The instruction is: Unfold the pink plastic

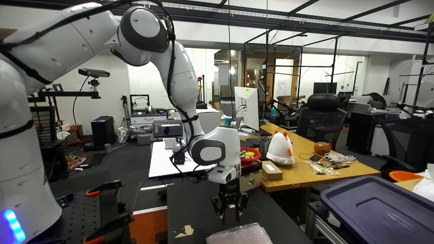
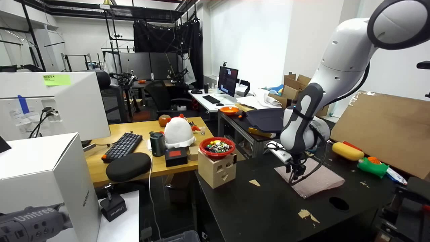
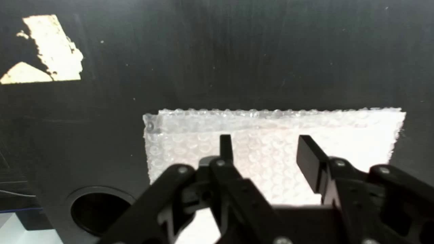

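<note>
The pink plastic (image 1: 240, 235) is a pale, bubbled sheet lying on the black table. In an exterior view the pink plastic (image 2: 324, 179) spreads out beneath the arm, roughly rectangular, with one edge slightly raised. Seen from the wrist, the pink plastic (image 3: 190, 145) has a clearer strip along its upper edge and a small folded corner at upper left. My gripper (image 3: 267, 139) is over the sheet near that edge, its fingers apart with nothing between them. In an exterior view the gripper (image 1: 230, 219) points downward; its tips are above the sheet, not touching it.
A wooden shape box (image 2: 216, 171) carrying a red bowl (image 2: 215, 155) stands at a table corner. Yellow (image 2: 347, 151) and green toys (image 2: 373, 168) lie beyond the sheet, before a leaning cardboard panel (image 2: 386, 131). A round hole (image 3: 100, 211) opens in the table beside the sheet.
</note>
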Available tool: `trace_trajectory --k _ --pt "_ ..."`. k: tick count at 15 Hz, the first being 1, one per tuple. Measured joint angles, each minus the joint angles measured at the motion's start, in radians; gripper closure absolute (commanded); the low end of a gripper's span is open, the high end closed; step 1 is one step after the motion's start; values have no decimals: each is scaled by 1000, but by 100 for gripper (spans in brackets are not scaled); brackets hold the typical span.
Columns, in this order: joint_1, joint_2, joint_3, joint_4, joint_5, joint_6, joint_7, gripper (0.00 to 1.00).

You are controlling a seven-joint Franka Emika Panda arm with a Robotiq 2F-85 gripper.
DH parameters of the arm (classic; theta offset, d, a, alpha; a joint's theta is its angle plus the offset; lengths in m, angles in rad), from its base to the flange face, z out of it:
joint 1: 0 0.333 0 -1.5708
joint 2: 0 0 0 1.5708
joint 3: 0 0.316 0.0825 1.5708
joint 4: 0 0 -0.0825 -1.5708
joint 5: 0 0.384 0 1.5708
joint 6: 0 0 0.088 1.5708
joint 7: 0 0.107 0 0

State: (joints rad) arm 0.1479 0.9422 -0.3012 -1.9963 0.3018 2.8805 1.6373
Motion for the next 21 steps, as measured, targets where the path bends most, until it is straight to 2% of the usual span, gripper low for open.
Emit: trace_trajectory --k 2,6,7,9,16,18,21 --pt "-10 27 -3 5 0 0 0 1" --pt "-24 66 -11 30 0 0 0 0" --pt "-26 71 -12 38 0 0 0 22" --pt "-29 79 -12 51 0 0 0 33" --pt "-33 91 -7 68 0 -1 0 87" --pt "-34 92 -5 68 0 -1 0 100" --pt "-33 92 -6 69 0 1 0 100"
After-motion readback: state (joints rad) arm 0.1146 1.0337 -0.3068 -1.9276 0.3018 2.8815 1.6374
